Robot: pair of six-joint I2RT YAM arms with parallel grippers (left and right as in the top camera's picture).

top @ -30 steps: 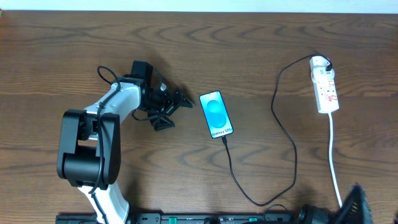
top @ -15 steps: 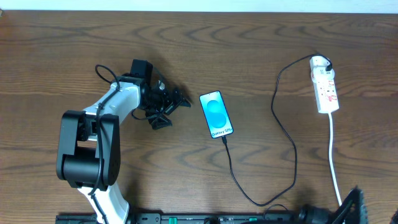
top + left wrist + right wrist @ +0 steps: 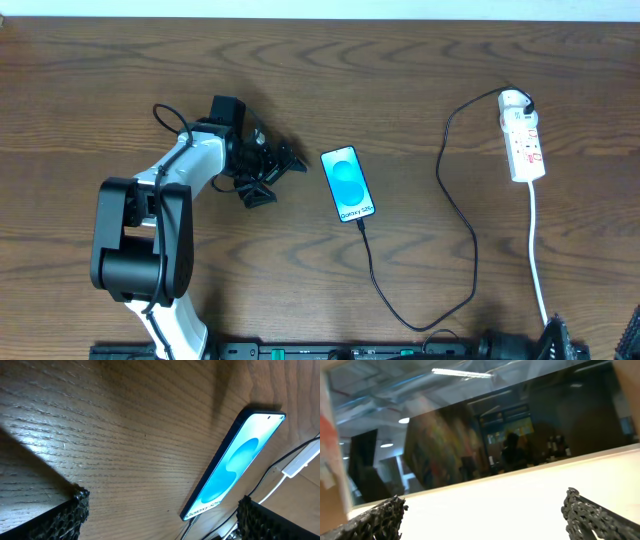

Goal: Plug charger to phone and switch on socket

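My left tool (image 3: 280,178) hangs low over the worktop (image 3: 120,80), just left of the phone (image 3: 347,184), its fingers spread wide apart and holding nothing. The phone lies flat mid-worktop with its screen up and lit. The charger (image 3: 470,250) meets the phone's near end, loops toward me, then climbs to the socket (image 3: 524,145) at the far right, where its plug sits in the far end. My right tool (image 3: 485,515) is also spread wide and empty, pointing upward at the near right edge. I cannot tell how the switches stand.
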